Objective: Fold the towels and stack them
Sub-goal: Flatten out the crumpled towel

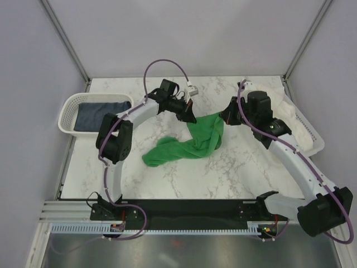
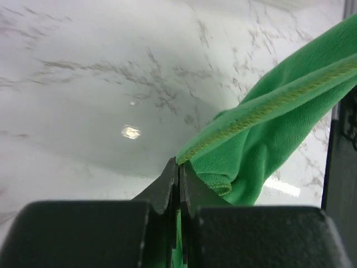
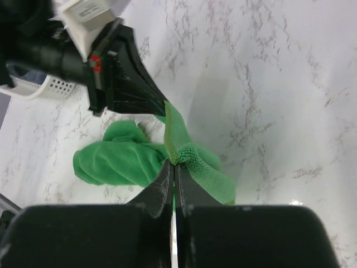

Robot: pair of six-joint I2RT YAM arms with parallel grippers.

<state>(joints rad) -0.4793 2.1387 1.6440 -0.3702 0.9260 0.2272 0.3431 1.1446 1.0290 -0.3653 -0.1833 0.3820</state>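
Note:
The green towel (image 1: 189, 142) hangs rumpled over the middle of the marble table, its lower part trailing to the front left. My left gripper (image 1: 191, 119) is shut on one top corner of it (image 2: 223, 139). My right gripper (image 1: 224, 118) is shut on the other top edge (image 3: 178, 142). The two grippers are close together, with the towel's hem stretched between them. The navy towel (image 1: 99, 114) lies in the left basket. The white towel (image 1: 294, 123) lies in the right basket, partly hidden by my right arm.
A white perforated basket (image 1: 70, 109) stands at the table's left edge, another (image 1: 312, 139) at the right edge. The marble tabletop (image 1: 223, 173) runs to the black rail in front. The left arm's gripper body shows in the right wrist view (image 3: 120, 78).

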